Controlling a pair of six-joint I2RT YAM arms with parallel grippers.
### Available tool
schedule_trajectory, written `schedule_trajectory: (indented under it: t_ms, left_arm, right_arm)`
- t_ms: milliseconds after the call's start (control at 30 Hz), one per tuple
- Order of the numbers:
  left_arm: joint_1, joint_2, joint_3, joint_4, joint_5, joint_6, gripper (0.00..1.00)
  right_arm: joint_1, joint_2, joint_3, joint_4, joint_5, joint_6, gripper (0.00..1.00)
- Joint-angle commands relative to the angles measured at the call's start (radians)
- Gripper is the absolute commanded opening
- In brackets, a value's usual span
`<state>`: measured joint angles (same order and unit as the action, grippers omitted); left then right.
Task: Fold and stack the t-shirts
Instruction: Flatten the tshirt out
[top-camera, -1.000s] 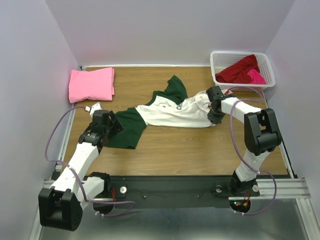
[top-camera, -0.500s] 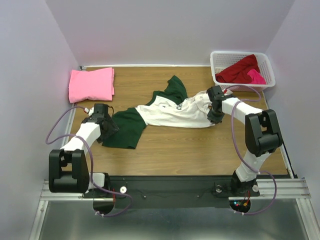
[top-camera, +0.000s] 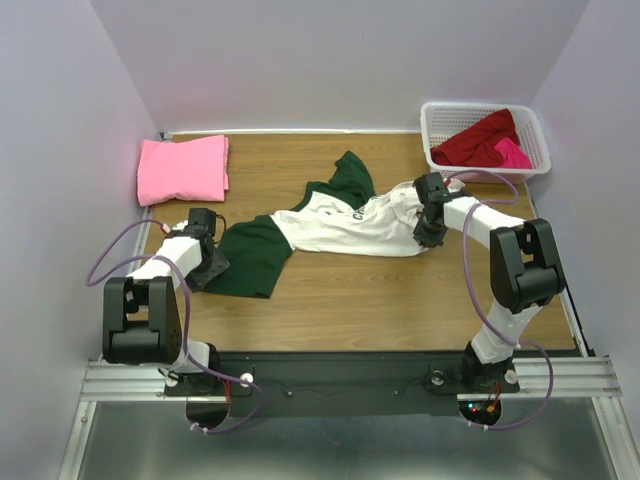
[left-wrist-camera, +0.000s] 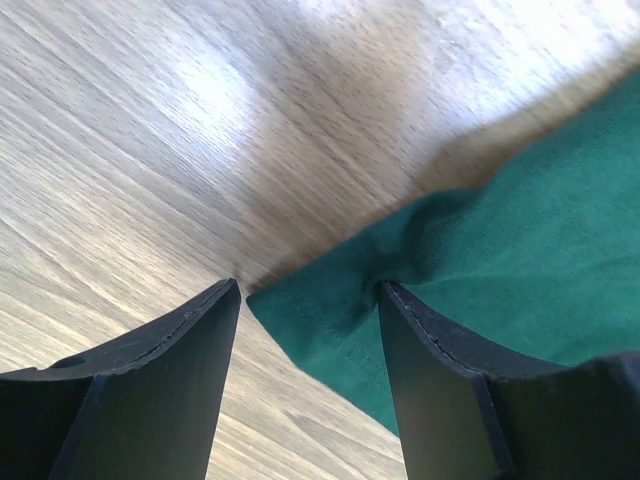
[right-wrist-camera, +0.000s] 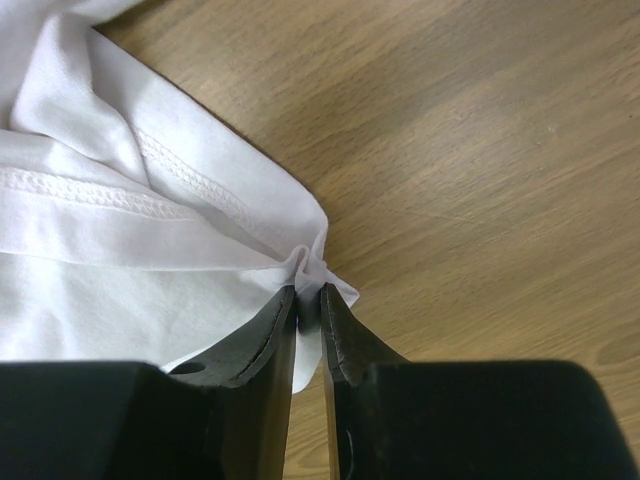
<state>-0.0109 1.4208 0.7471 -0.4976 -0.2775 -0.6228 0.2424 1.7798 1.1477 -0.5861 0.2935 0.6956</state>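
A white t-shirt with dark green sleeves (top-camera: 345, 225) lies crumpled and stretched across the middle of the table. My left gripper (top-camera: 205, 262) is low at the near-left corner of its green sleeve (left-wrist-camera: 480, 250). The left gripper (left-wrist-camera: 310, 290) is open, its jaws standing either side of that sleeve corner, and the right finger (left-wrist-camera: 440, 370) touches the cloth. My right gripper (top-camera: 432, 235) is at the shirt's right end. In the wrist view the right gripper (right-wrist-camera: 308, 292) is shut on a pinched corner of the white hem (right-wrist-camera: 150, 200). A folded pink t-shirt (top-camera: 183, 168) lies at the back left.
A white lattice basket (top-camera: 436, 118) stands at the back right, holding a dark red t-shirt (top-camera: 478, 140) and a magenta one (top-camera: 512, 153). Bare wooden table (top-camera: 400, 300) lies in front of the spread shirt. Walls close in the left, back and right sides.
My left arm has folded back toward the left edge, bringing its gripper down to the green sleeve's corner, and its jaws have narrowed a little. The right arm and the shirt have hardly moved.
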Motion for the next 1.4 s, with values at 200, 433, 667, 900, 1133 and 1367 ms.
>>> schedule_trajectory:
  t_ms: [200, 433, 667, 900, 1133, 1367]
  left_arm:
    - [0.032, 0.084, -0.017, 0.034, 0.024, 0.014, 0.57]
    - [0.032, 0.060, -0.025, 0.042, 0.035, 0.038, 0.05]
    - [0.032, -0.106, 0.061, 0.005, 0.015, 0.049, 0.00]
    - [0.034, -0.209, 0.069, 0.007, 0.067, 0.072, 0.00]
    - [0.032, -0.278, -0.031, 0.039, 0.158, 0.052, 0.00]
    - [0.032, -0.295, -0.051, 0.054, 0.204, 0.052, 0.00]
  right_arm:
    - [0.001, -0.046, -0.016, 0.043, -0.013, -0.015, 0.21]
    - [0.000, -0.085, -0.025, 0.040, -0.005, -0.030, 0.19]
    - [0.000, -0.161, -0.003, -0.020, 0.003, -0.059, 0.18]
    - [-0.003, -0.212, -0.071, -0.046, 0.001, -0.027, 0.18]
    - [-0.009, -0.221, -0.189, -0.038, -0.011, 0.030, 0.20]
    - [-0.017, -0.220, -0.187, -0.034, -0.005, 0.027, 0.24]
